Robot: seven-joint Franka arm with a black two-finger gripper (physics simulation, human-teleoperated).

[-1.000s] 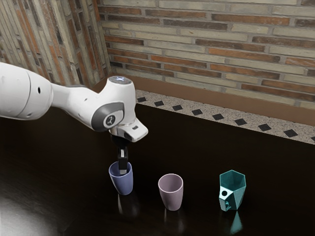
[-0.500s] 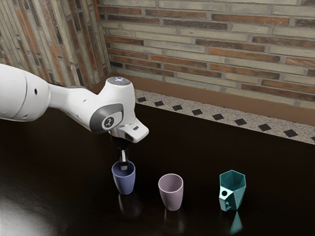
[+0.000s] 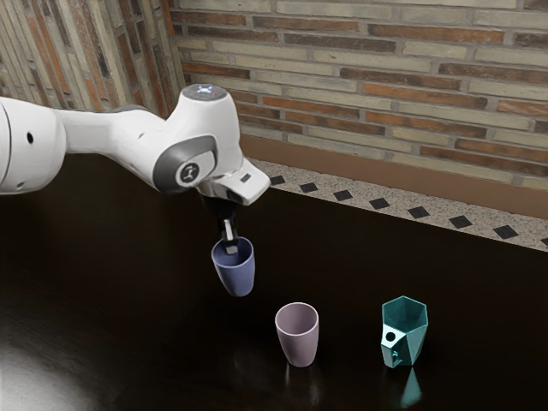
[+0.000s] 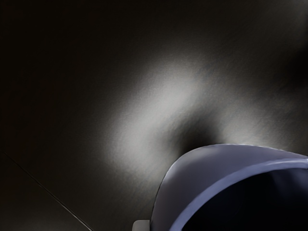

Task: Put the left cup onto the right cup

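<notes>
blue cup (image 3: 235,270) in transit, raised, well to the exterior view's left of teal cup (image 3: 402,332).
gripper (image 3: 228,242) closed narrowly on one wall at its rim; cup hangs tilted. risk: one-sided pinch may slip or swing, clipping pink cup (image 3: 297,334) short of the teal cup. a second ago: upright, lower, farther from the teal cup.

The dark counter (image 3: 103,342) is polished and glossy, with soft reflections. The blue cup (image 3: 235,270) looks smooth and matt, like plastic. The teal cup (image 3: 402,332) is faceted and slightly shiny. The brick wall (image 3: 385,86) is rough.
</notes>
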